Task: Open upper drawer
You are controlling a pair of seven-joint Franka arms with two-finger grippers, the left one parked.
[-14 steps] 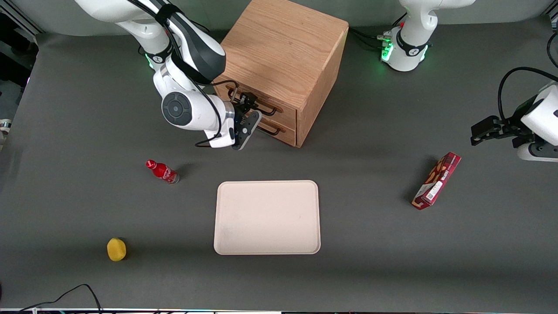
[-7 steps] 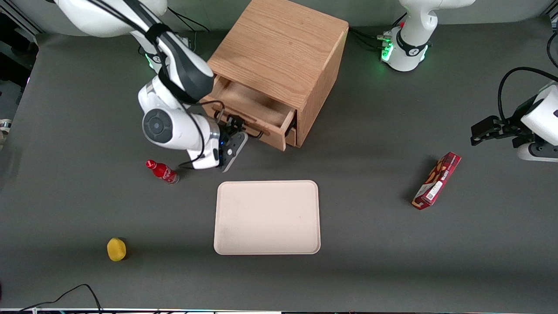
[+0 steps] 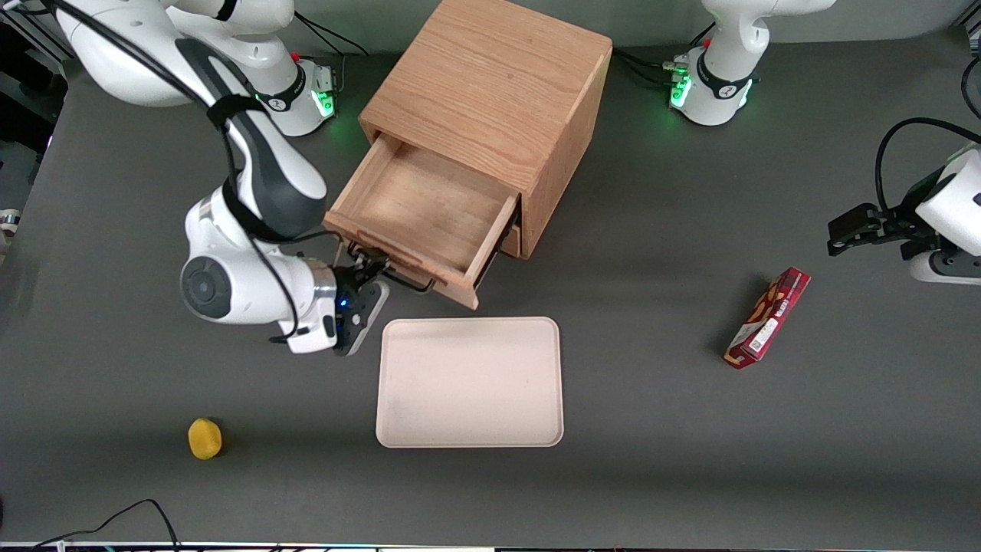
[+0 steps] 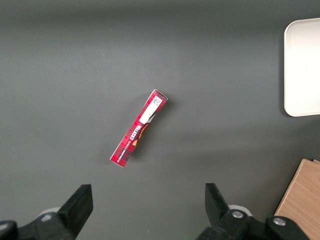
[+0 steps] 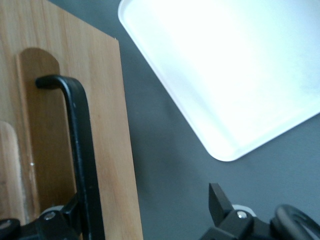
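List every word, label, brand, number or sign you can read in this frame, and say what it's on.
Red snack box: white brand lettering and a white barcode label, too blurred to read in either view.
Upper drawer, pulled open: no text.
Beige tray: no text.
Yellow object: no text.
Gripper, at the drawer's black handle: no text.

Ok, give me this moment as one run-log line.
stage: pull under way | upper drawer: far out of cabinet, nothing visible inside | gripper: at black wire handle | tray: nearer the front camera than the drawer
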